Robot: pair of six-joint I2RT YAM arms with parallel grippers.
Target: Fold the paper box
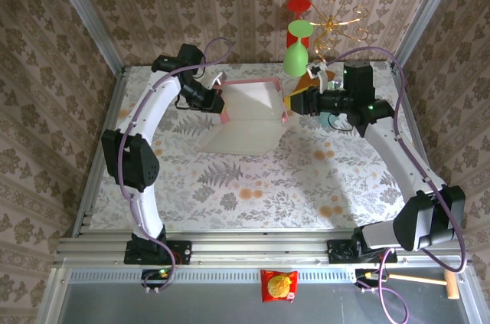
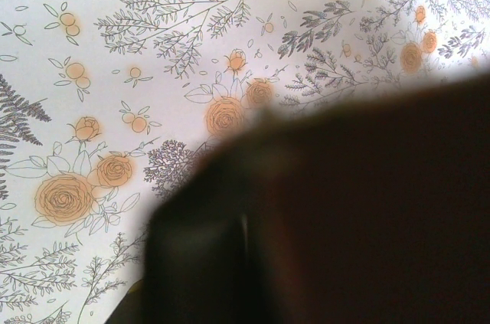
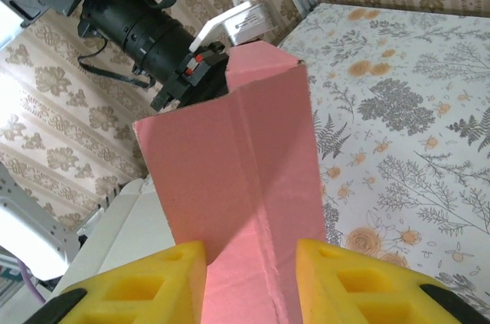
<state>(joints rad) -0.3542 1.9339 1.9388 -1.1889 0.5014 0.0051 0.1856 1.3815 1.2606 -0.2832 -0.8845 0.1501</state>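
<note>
2 claws meet at the paper box, which seems raised a little off the surface, close to its far edge and about midway between its left and right edges. The box stands open, with a pink rim and a whitish inside. 1 big whitish flap hangs from it toward the near edge.

The left claw is at the left wall of the box. It is fully closed and seems to pinch that wall, though the contact itself is not sharp. Its own camera is half covered by a dark blur very near the lens.

The right claw is at the right side. Its 2 yellow fingers stand partly apart, 1 on each side of a folded pink corner. I cannot tell if they touch the cardboard.

In my judgement the step in hand is the shaping of the body: the walls are up, but the flap is not closed, so the task is near its middle. The next move asks the right claw to close on the corner. It should then push the hanging flap along its crease while the left claw steadies the box. Thin cardboard will bend easily under a careless push.
</note>
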